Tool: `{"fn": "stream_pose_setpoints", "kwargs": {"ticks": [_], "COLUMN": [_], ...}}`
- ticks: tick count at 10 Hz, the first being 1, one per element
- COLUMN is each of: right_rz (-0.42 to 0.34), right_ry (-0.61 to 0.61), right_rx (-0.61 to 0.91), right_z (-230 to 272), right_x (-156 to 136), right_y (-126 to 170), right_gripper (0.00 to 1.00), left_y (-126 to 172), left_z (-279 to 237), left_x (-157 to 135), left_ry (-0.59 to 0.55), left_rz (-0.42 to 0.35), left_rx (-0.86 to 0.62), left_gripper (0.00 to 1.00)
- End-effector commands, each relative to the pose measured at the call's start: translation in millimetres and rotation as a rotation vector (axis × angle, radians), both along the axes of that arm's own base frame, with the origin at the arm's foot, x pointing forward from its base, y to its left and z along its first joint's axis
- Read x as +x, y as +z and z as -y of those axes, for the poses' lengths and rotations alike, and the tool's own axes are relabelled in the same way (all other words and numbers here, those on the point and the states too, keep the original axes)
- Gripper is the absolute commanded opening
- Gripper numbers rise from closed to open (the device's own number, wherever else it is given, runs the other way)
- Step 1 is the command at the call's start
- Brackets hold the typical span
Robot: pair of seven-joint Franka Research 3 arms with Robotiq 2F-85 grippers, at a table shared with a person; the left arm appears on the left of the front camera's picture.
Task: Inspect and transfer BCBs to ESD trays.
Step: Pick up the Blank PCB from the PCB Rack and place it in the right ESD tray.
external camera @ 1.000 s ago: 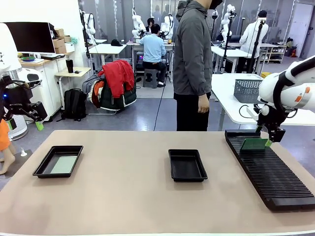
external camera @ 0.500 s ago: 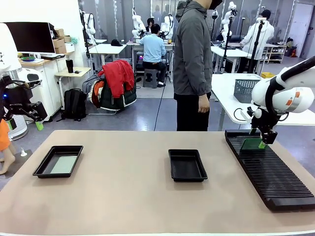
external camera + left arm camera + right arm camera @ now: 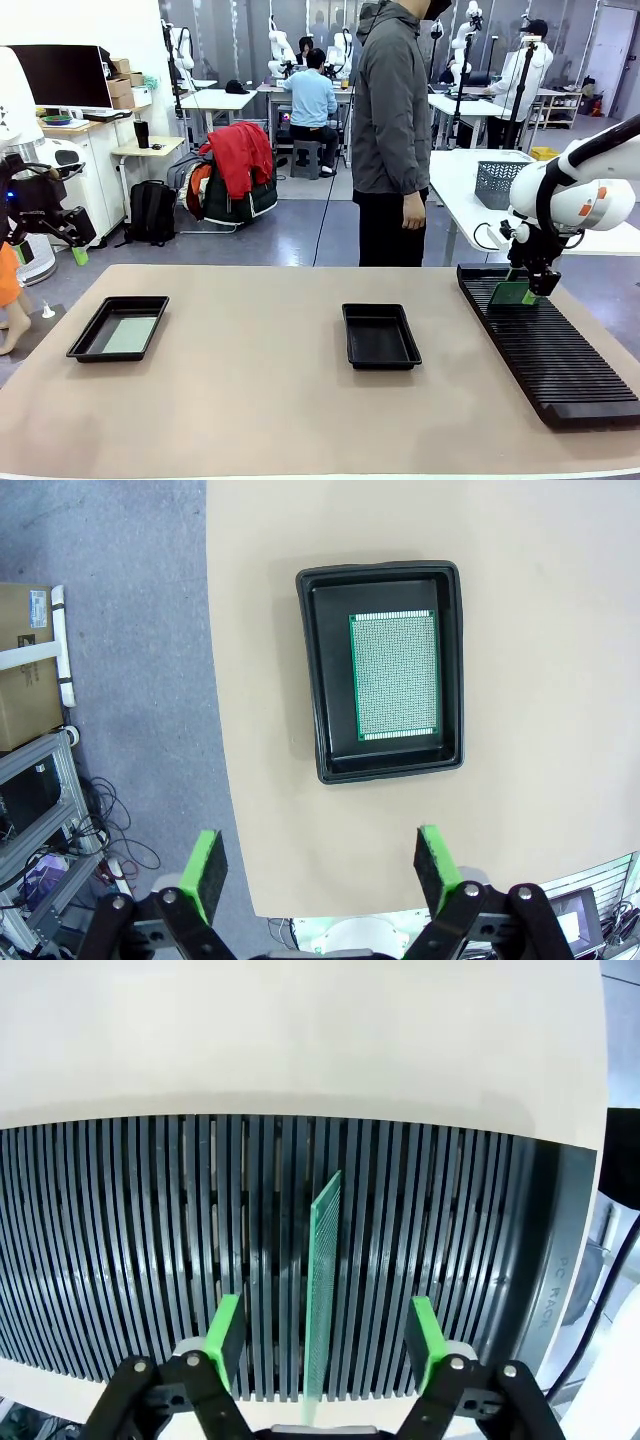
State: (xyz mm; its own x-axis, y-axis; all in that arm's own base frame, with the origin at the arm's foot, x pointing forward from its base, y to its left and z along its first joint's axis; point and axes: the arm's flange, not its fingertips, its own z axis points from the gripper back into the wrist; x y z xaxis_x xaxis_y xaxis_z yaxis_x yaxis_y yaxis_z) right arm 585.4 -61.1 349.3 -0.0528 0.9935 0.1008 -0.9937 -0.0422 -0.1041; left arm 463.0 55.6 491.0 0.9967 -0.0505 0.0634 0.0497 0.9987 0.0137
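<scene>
A green BCB [image 3: 320,1280] stands on edge in a slot of the black ribbed rack [image 3: 120,1240]. My right gripper [image 3: 323,1345] straddles it, open, with a gap between the board and each green pad. In the front view the right gripper [image 3: 528,285] hangs over that BCB [image 3: 512,293] at the rack's far end. Another BCB [image 3: 394,675] lies flat in the left ESD tray [image 3: 310,680], far below my open, empty left gripper [image 3: 318,865]. The left gripper [image 3: 50,253] is held off the table's left edge. The middle ESD tray [image 3: 380,335] holds nothing.
The long rack [image 3: 550,350] runs along the table's right side. A person [image 3: 392,130] stands at the far edge behind the middle tray, hands down. Bare tabletop lies between the left tray [image 3: 84,340] and the middle one.
My right gripper has shifted left and a little lower, down around the standing board in the rack. The left arm and both trays have not moved.
</scene>
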Motion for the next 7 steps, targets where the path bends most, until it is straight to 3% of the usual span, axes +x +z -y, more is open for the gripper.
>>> {"fn": "stream_pose_setpoints", "kwargs": {"ticks": [1, 2, 7], "right_rz": [-0.031, -0.033, -0.04], "right_ry": [-0.016, -0.014, -0.017], "right_rx": [-0.021, -0.024, -0.034], "right_z": [1.6, 1.8, 3.4], "right_x": [6.7, 5.8, 3.1], "right_y": [0.1, 0.4, 1.7], "right_gripper": [0.76, 0.75, 0.5], "left_y": [-1.5, -1.5, -1.5], "left_z": [-0.6, -0.6, -0.6], "left_x": [0.2, 0.2, 0.2], "left_ry": [0.002, 0.002, 0.002], "left_rz": [0.003, 0.003, 0.003], "left_rx": [0.001, 0.001, 0.001], "left_gripper": [1.0, 1.0, 1.0]}}
